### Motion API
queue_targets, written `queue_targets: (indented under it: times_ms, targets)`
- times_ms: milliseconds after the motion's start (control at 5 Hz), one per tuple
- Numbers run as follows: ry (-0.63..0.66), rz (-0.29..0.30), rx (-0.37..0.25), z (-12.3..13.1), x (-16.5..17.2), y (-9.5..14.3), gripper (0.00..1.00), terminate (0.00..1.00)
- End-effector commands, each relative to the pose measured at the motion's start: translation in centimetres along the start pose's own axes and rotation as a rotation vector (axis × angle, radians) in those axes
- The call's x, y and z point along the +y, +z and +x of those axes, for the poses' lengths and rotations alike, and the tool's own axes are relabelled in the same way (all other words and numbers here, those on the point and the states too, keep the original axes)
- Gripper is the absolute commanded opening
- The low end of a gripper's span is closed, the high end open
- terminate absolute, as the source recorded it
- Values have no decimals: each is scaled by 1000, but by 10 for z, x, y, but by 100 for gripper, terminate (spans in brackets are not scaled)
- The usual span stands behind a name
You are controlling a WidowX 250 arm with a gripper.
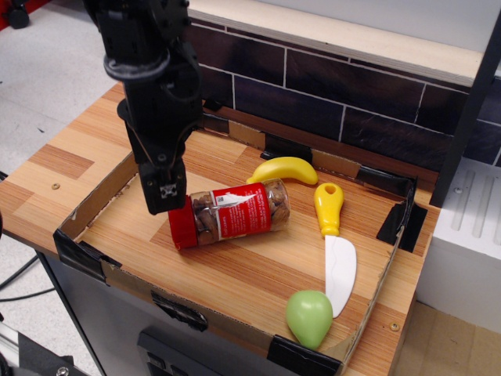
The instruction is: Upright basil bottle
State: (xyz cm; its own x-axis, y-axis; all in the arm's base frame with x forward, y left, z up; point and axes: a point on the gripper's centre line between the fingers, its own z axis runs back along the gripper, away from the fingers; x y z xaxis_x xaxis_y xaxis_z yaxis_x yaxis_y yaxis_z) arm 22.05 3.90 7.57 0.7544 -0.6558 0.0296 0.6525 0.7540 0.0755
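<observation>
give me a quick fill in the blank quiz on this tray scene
1. The basil bottle lies on its ____.
2. Its lid is coloured ____.
3. The pincer is at the bottle's ____ end.
4. The knife has a ____ handle.

Missing words: side; red; lid; yellow

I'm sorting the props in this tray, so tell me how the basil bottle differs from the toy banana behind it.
The basil bottle is a clear cylinder with a red lid, a red-and-white label and brownish contents; the banana is solid yellow and curved. The bottle looks thicker. The gripper is at the bottle's lid end, well away from the banana. Both lie on their sides, the bottle being longer.
</observation>
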Motion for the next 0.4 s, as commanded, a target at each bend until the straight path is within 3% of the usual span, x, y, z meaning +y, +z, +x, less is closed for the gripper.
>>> queue_targets:
  times_ms: [0,200]
  targets:
    - [-28,25,-6,9,10,-13,100,0]
    - [-41,34,16,16,11,-24,100,0]
